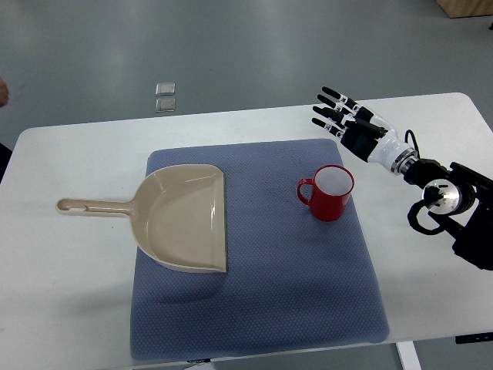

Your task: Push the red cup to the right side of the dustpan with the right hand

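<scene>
A red cup with a white inside stands upright on the blue mat, its handle pointing left. The beige dustpan lies on the mat's left part, handle sticking out to the left over the white table. The cup sits to the right of the dustpan with a gap between them. My right hand hovers above and to the right of the cup, near the mat's far right corner, fingers spread and holding nothing. Its arm comes in from the right edge. The left arm does not show.
The white table carries the mat. Two small square plates lie on the grey floor beyond the table's far edge. A bit of a person shows at the left edge.
</scene>
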Available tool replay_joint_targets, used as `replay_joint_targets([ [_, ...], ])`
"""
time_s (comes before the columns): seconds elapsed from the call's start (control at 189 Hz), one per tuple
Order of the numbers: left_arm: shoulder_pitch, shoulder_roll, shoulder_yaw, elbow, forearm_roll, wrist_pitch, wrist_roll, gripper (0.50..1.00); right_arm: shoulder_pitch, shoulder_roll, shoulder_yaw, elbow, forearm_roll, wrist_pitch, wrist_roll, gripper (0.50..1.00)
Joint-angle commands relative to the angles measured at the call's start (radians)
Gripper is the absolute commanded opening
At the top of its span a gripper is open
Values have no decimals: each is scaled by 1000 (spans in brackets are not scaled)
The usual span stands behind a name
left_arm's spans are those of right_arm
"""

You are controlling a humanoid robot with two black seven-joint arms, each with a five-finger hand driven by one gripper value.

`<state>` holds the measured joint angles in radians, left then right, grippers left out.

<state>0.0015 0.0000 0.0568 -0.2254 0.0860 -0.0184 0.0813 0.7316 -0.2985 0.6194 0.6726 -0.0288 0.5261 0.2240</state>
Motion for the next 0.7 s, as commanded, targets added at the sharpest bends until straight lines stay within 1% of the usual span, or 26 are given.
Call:
replay_joint_targets([
  [0.0, 0, 0, 0, 0, 0, 0, 0, 1000, -1, -47, 2, 10, -92, 85, 5, 932],
  [0.122, 0, 0, 0, 0, 0, 0, 0, 1000, -8, -114, 16, 12, -267, 85, 14, 932],
  [0.19, 0, 0, 0, -2, 0, 0, 0, 1000, -8, -153, 17, 16, -345, 85, 43, 932],
  [0.291, 0, 0, 1, -2, 1, 0, 0, 1000, -9, -225, 16, 48, -457, 85, 153, 932],
  [0.375, 0, 0, 1, -2, 1, 0, 0, 1000, -14, -261, 17, 70, -557, 85, 210, 932],
  [0.418, 0, 0, 1, -2, 1, 0, 0, 1000, -18, -280, 17, 88, -599, 85, 252, 932],
  [0.455, 0, 0, 1, -2, 1, 0, 0, 1000, -23, -297, 17, 105, -628, 85, 305, 932],
  [0.465, 0, 0, 1, -2, 1, 0, 0, 1000, -23, -297, 17, 105, -628, 85, 305, 932],
  [0.471, 0, 0, 1, -2, 1, 0, 0, 1000, -24, -300, 17, 107, -634, 85, 320, 932],
  [0.476, 0, 0, 1, -2, 1, 0, 0, 1000, -24, -300, 17, 107, -634, 85, 321, 932],
  [0.524, 0, 0, 1, -2, 1, 0, 2, 1000, -40, -312, 14, 117, -674, 85, 387, 932],
  [0.693, 0, 0, 1, -2, 1, 0, 0, 1000, -93, -309, 17, 131, -822, 85, 387, 932],
])
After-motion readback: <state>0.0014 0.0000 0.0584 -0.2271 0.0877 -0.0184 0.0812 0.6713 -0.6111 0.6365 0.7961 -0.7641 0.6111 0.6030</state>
